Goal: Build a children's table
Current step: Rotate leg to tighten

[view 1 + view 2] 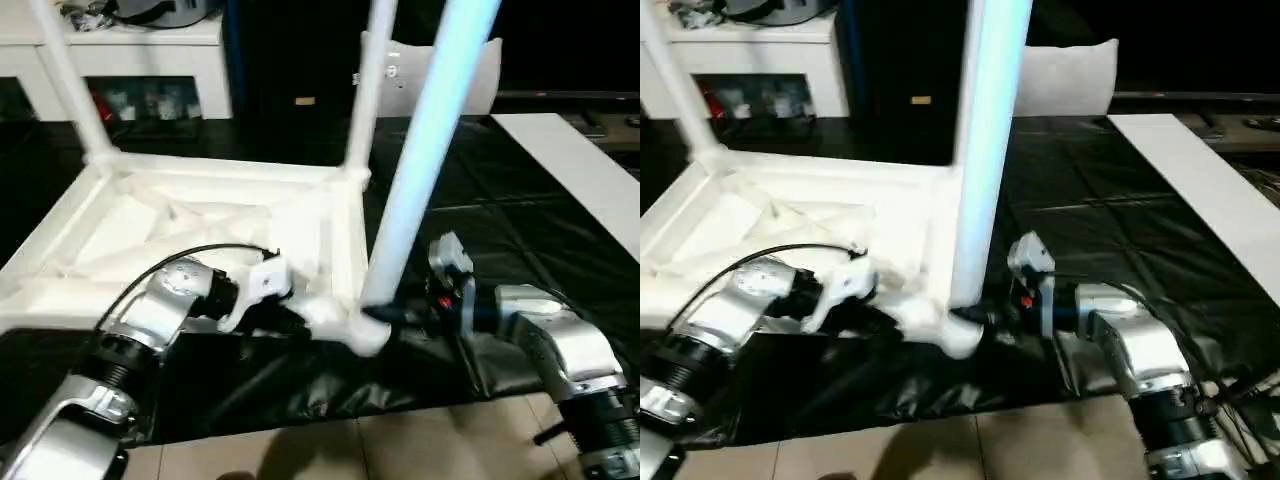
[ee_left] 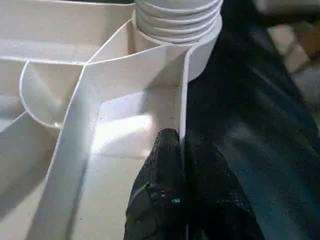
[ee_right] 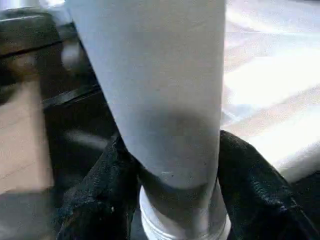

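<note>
The white tabletop (image 1: 200, 225) lies upside down on a black sheet (image 1: 520, 240) on a table. Three legs stand in its corner sockets: two at the far corners (image 1: 365, 90) (image 1: 70, 80), one at the near right corner (image 1: 425, 150). Both silver forearms reach inward, low and level. The left wrist view shows the left gripper (image 2: 182, 200) pinching the tabletop's thin rim beside the threaded socket. The right wrist view shows the right gripper (image 3: 172, 200) with its fingers either side of the near leg's base.
</note>
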